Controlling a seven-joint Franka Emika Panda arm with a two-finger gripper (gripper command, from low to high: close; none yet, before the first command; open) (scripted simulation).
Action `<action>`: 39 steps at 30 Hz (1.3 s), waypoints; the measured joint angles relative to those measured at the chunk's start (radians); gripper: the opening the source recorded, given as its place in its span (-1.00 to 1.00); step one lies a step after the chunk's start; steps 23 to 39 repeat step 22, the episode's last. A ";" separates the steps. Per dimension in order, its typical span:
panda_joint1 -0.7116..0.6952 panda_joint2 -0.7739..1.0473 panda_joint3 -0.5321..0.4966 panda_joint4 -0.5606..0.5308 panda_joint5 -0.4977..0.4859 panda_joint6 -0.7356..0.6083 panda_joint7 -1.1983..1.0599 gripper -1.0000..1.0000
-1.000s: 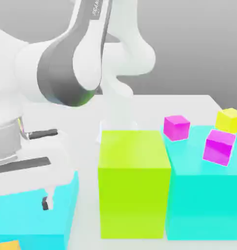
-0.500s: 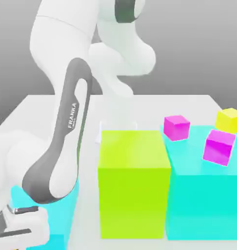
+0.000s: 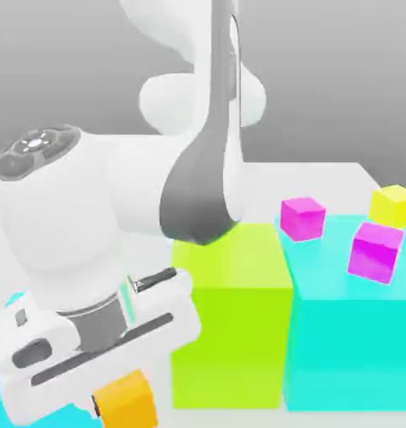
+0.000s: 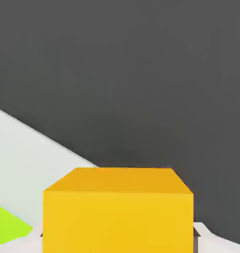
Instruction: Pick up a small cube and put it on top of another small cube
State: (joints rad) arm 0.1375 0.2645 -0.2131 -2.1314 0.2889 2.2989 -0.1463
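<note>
The small orange cube (image 3: 127, 399) hangs at the lower left of the exterior view, held under my white hand. My gripper (image 3: 123, 405) is shut on it, lifted in front of the lime block's left side. In the hand view the orange cube (image 4: 118, 207) sits close up, with a pale fingertip (image 4: 205, 234) showing at its side. A second small orange cube is out of view.
A big lime block (image 3: 231, 309) stands mid-scene with a big cyan block (image 3: 357, 343) against its right side. Two magenta cubes (image 3: 302, 217) (image 3: 375, 251) and a yellow cube (image 3: 393, 205) rest on or behind the cyan block. Another cyan block (image 3: 7, 303) peeks out behind my hand.
The arm has swung round and the hand has come up from the bottom left corner with the orange cube in its fingers, moving toward the lime block.
</note>
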 joint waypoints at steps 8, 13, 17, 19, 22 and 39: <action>0.204 -0.265 0.129 -0.080 -0.111 -0.155 -0.036 -1.00; 0.292 -0.444 0.203 -0.133 -0.215 -0.241 -0.037 -1.00; 0.324 -0.503 0.256 -0.202 -0.268 -0.208 -0.036 -1.00; 0.326 -0.478 0.260 -0.251 -0.271 -0.133 -0.035 1.00; 0.326 -0.478 0.260 -0.251 -0.271 -0.133 -0.035 1.00; 0.326 -0.478 0.260 -0.251 -0.271 -0.133 -0.035 1.00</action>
